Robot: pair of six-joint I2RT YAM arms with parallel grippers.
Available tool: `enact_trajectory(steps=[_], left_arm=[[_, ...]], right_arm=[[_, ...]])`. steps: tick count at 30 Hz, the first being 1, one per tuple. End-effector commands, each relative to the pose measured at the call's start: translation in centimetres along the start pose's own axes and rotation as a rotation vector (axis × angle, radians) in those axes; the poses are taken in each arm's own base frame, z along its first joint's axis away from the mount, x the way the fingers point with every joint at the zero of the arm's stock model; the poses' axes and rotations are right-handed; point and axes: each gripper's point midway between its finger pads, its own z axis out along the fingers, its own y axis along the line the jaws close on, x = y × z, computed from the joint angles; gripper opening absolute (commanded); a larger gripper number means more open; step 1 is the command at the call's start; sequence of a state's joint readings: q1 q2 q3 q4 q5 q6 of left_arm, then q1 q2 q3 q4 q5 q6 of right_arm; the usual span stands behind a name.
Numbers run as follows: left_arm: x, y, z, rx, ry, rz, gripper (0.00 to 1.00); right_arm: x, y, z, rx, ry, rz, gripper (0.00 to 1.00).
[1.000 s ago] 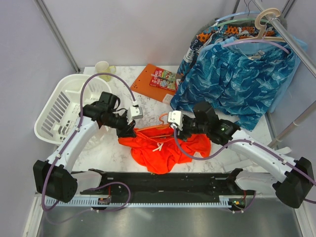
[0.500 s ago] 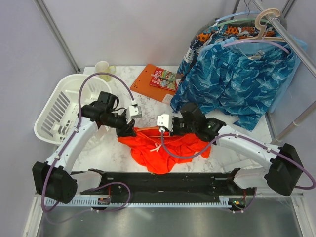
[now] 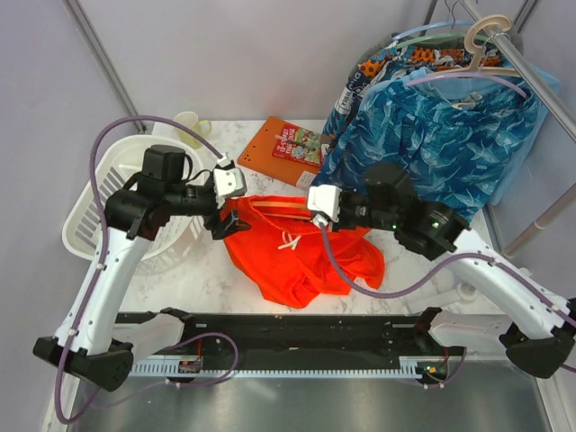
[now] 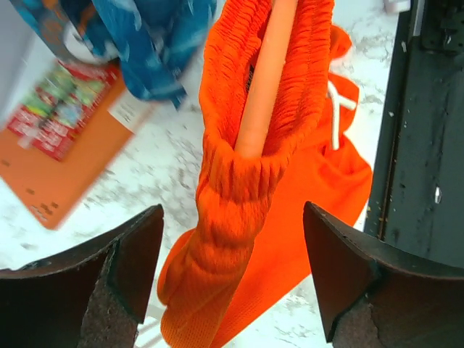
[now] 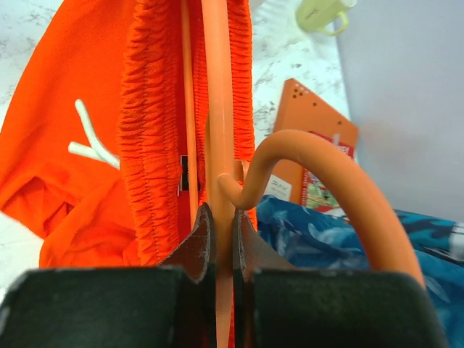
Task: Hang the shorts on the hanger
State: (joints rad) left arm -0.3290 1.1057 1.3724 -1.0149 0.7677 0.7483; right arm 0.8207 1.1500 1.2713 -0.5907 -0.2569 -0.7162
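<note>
**Right gripper** (image 5: 221, 217): clenched on the hanger (image 5: 217, 87), jaws pinching its thin straight bar just below the curved hook.

**Left gripper** (image 4: 232, 210): released, fingers (image 4: 123, 268) spread wide to either side of the shorts' bunched left end, with a gap on both sides.

**Shorts** (image 3: 297, 256): waistband threaded along the hanger bar and raised, legs draping down to the table (image 3: 180, 279).

**Surface and room:** white marble-patterned table top; plain pale walls.
- Basket (image 3: 90, 202), left of the shorts.
- Board (image 3: 290, 148) and cup (image 3: 187, 124), behind the shorts.
- Blue garment (image 3: 423, 148), behind and right of the shorts, hanging from a rail (image 3: 531, 67).

**Materials:**
- Shorts: bright orange-red knit, ribbed elastic waistband, white drawstring.
- Hanger: smooth orange plastic.
- Basket: white slotted plastic.
- Board: flat orange rectangle with a printed label.
</note>
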Motion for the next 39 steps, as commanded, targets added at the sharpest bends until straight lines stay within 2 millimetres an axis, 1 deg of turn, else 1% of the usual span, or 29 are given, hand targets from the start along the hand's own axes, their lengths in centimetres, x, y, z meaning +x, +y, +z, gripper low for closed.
enact_trajectory(steps=[1, 2, 4, 5, 6, 7, 8, 9, 10, 11, 12, 13, 16, 17, 19, 20, 21, 25, 26, 28, 29, 30, 31, 33, 34, 36, 37, 38, 39], left_arm=[[-4.4, -0.9, -2.3, -0.049, -0.075, 0.177, 0.84], [-5.1, -1.4, -2.2, -0.036, -0.079, 0.199, 0.84], [-6.8, -1.3, -2.8, -0.057, -0.100, 0.224, 0.83], [-7.4, -1.4, -2.6, -0.040, -0.109, 0.228, 0.83], [-8.7, -1.4, -3.0, -0.049, -0.131, 0.238, 0.82], [-9.2, -1.5, -3.0, -0.045, -0.136, 0.239, 0.82], [-9.7, -1.7, -2.5, -0.027, -0.140, 0.239, 0.81], [-10.3, -1.5, -2.6, -0.034, -0.140, 0.250, 0.81], [-10.4, -1.7, -2.3, -0.027, -0.134, 0.250, 0.80], [-10.8, -2.8, -1.5, 0.010, -0.134, 0.265, 0.78], [-10.1, -2.7, -0.5, 0.005, -0.091, 0.258, 0.77], [-10.1, -4.1, 0.6, 0.053, -0.078, 0.271, 0.76], [-8.4, -5.9, 2.9, 0.114, 0.010, 0.289, 0.75], [-8.4, -7.2, 3.6, 0.149, 0.017, 0.295, 0.74], [-7.7, -7.8, 4.8, 0.175, 0.051, 0.282, 0.72], [-7.6, -8.6, 5.4, 0.193, 0.062, 0.274, 0.69], [-7.0, -8.5, 5.9, 0.184, 0.089, 0.267, 0.68], [-6.9, -8.6, 7.7, 0.154, 0.113, 0.254, 0.61], [-6.7, -9.0, 8.3, 0.159, 0.127, 0.250, 0.57], [-6.0, -9.3, 8.9, 0.164, 0.154, 0.246, 0.50], [-5.6, -9.9, 9.3, 0.179, 0.168, 0.240, 0.39], [-5.6, -10.2, 9.4, 0.192, 0.168, 0.234, 0.31], [-5.6, -10.5, 9.4, 0.206, 0.166, 0.224, 0.15], [-5.6, -11.1, 9.6, 0.225, 0.158, 0.181, 0.02], [-5.8, -11.3, 9.6, 0.229, 0.153, 0.165, 0.02], [-6.2, -11.7, 9.6, 0.241, 0.135, 0.119, 0.02], [-6.3, -11.8, 9.6, 0.241, 0.131, 0.101, 0.02], [-6.5, -12.0, 9.6, 0.250, 0.120, 0.073, 0.02], [-6.6, -12.0, 9.5, 0.253, 0.116, 0.061, 0.02]], right_arm=[[-2.4, -1.1, -4.7, 0.046, -0.021, -0.042, 0.00], [-2.7, -1.2, -5.3, 0.053, -0.023, -0.047, 0.00], [-2.1, -0.8, -5.9, 0.037, 0.009, -0.040, 0.00], [-2.2, -0.7, -6.2, 0.034, 0.009, -0.039, 0.00], [-1.8, -0.2, -6.4, 0.018, 0.024, -0.032, 0.00], [-1.6, 0.1, -6.5, 0.008, 0.033, -0.029, 0.00], [-1.5, 0.3, -6.7, 0.002, 0.036, -0.028, 0.00], [-1.1, 0.8, -6.8, -0.017, 0.052, -0.017, 0.00], [-1.0, 1.1, -6.8, -0.030, 0.055, -0.014, 0.00], [-0.9, 1.2, -6.8, -0.038, 0.058, -0.012, 0.00], [-0.7, 1.5, -6.9, -0.051, 0.068, -0.007, 0.00], [-0.8, 1.5, -6.9, -0.057, 0.069, -0.006, 0.00], [-0.6, 1.7, -7.1, -0.072, 0.089, 0.006, 0.00], [-0.4, 1.8, -7.1, -0.080, 0.102, 0.010, 0.00], [-0.4, 1.8, -7.3, -0.080, 0.102, 0.012, 0.00], [-0.5, 2.0, -7.3, -0.086, 0.098, 0.011, 0.00], [-0.6, 2.1, -7.5, -0.090, 0.095, 0.007, 0.00], [-0.8, 2.4, -7.9, -0.109, 0.087, -0.005, 0.00], [-0.9, 2.5, -8.1, -0.111, 0.085, -0.005, 0.00], [-0.8, 2.6, -8.3, -0.112, 0.085, -0.012, 0.00], [-0.9, 2.6, -8.5, -0.108, 0.083, -0.014, 0.00], [-0.8, 2.4, -8.7, -0.098, 0.087, -0.015, 0.00], [-0.6, 2.4, -8.8, -0.090, 0.093, -0.016, 0.00], [-0.6, 2.3, -9.0, -0.078, 0.094, -0.016, 0.00], [-0.5, 2.4, -9.2, -0.069, 0.090, -0.017, 0.00], [-0.7, 1.9, -9.2, -0.033, 0.072, -0.015, 0.00], [-0.2, 1.6, -9.3, 0.001, 0.089, 0.000, 0.02], [-0.5, 0.8, -9.3, 0.045, 0.077, 0.008, 0.19], [-0.4, 0.3, -9.4, 0.075, 0.080, 0.021, 0.27]])
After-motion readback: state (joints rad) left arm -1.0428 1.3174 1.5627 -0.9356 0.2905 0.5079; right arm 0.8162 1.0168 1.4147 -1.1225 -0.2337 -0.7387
